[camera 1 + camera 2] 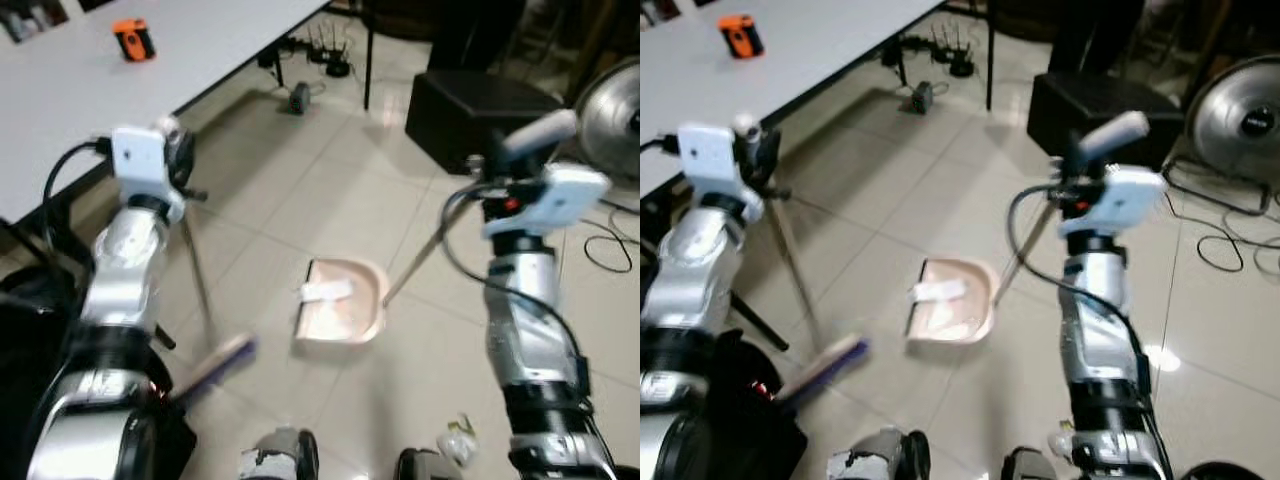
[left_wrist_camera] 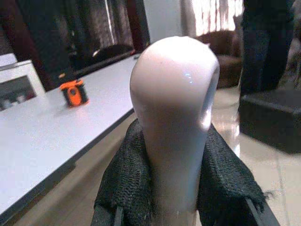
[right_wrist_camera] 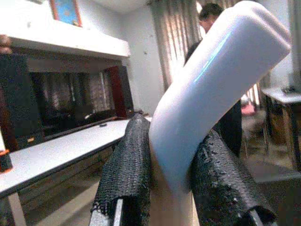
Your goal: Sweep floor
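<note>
Broom point(image 1: 215, 362) slants down from left gripper point(image 2: 175, 188) — fingers point(image 2: 123, 188) clamped on its pale handle top, bristle head blurred on tile left of dustpan point(image 1: 340, 305). Right gripper point(image 3: 171, 188) pinches white grip of dustpan's long handle point(image 1: 415, 262), rising right of pan. Pan flat on floor point(image 1: 330, 190), pale scrap inside — probably paper. White table point(image 1: 90, 90) with orange object point(image 1: 134, 40) beyond pan, to left.

Pale glossy floor tiles point(image 1: 330, 190) cover the room. A white worktop point(image 1: 130, 90) on dark legs stands far left, carrying an orange object point(image 1: 133, 40). A black box point(image 1: 480, 115) sits far right beside a floor fan point(image 1: 1240, 115), with cables point(image 1: 610, 245) trailing nearby.
</note>
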Motion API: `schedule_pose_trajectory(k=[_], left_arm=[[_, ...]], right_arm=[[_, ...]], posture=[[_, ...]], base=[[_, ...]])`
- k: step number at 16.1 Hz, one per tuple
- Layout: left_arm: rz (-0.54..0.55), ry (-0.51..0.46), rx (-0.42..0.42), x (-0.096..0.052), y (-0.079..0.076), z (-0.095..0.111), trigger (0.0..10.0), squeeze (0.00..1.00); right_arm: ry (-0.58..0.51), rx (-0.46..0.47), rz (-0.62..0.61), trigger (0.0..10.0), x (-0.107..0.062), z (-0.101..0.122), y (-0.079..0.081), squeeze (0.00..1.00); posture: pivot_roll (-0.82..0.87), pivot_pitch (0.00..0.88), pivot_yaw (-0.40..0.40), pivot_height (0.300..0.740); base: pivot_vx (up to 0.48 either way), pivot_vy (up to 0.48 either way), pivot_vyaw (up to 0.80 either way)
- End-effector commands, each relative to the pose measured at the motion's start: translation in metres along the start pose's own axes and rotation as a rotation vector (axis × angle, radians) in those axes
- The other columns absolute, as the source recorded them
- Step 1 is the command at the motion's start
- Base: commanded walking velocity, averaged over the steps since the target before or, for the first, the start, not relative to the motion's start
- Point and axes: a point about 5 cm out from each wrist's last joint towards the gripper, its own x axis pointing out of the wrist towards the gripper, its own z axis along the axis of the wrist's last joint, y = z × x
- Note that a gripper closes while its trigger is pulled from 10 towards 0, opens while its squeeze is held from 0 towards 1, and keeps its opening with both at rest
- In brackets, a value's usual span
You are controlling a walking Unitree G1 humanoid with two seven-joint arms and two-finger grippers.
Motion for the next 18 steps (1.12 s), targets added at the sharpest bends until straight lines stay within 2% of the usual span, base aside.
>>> schedule_pose_trajectory(k=[1,4,5,7,8,12,15,18], left_arm=[[-0.018,-0.031,0.034,-0.003,0.0,0.013,10.0,0.0],[-0.119,0.031,-0.028,-0.029,-0.022,-0.002,10.0,0.0],[-0.187,0.053,-0.053,-0.042,-0.039,-0.007,10.0,0.0],[-0.273,0.079,-0.05,-0.059,-0.059,-0.01,10.0,0.0],[-0.287,0.089,-0.056,-0.064,-0.064,-0.01,10.0,0.0],[-0.331,0.113,-0.073,-0.073,-0.073,-0.007,10.0,0.0],[-0.373,0.126,-0.069,-0.075,-0.084,-0.006,10.0,0.0],[-0.383,0.132,-0.072,-0.076,-0.086,-0.003,10.0,0.0]], right_arm=[[-0.031,0.034,-0.037,10.0,0.004,0.017,-0.006,0.0],[0.054,-0.014,-0.009,10.0,0.005,0.031,-0.006,0.0],[0.061,-0.037,-0.006,10.0,0.007,0.043,-0.006,0.0],[0.064,-0.069,0.004,10.0,0.008,0.061,-0.005,0.0],[0.069,-0.072,0.0,10.0,0.006,0.066,-0.004,0.0],[0.103,-0.082,0.067,10.0,0.002,0.078,0.012,0.0],[0.144,-0.086,0.065,10.0,0.001,0.08,0.012,0.0],[0.178,-0.097,0.091,10.0,0.001,0.08,0.015,0.0]], posture=[[0.02,0.016,0.117,0.74],[0.0,0.011,0.123,0.74],[0.0,0.004,0.116,0.74],[-0.01,0.001,0.106,0.74],[-0.01,0.0,0.097,0.74],[-0.04,0.007,0.1,0.74],[-0.05,0.008,0.084,0.74],[-0.04,0.015,0.08,0.74]], base=[[0.0,0.0,0.0],[0.0,0.0,0.0],[0.0,0.0,0.0],[0.0,0.0,0.0],[0.0,0.0,0.0],[0.0,0.0,0.0],[0.0,0.0,0.0],[-0.105,0.0,0.0]])
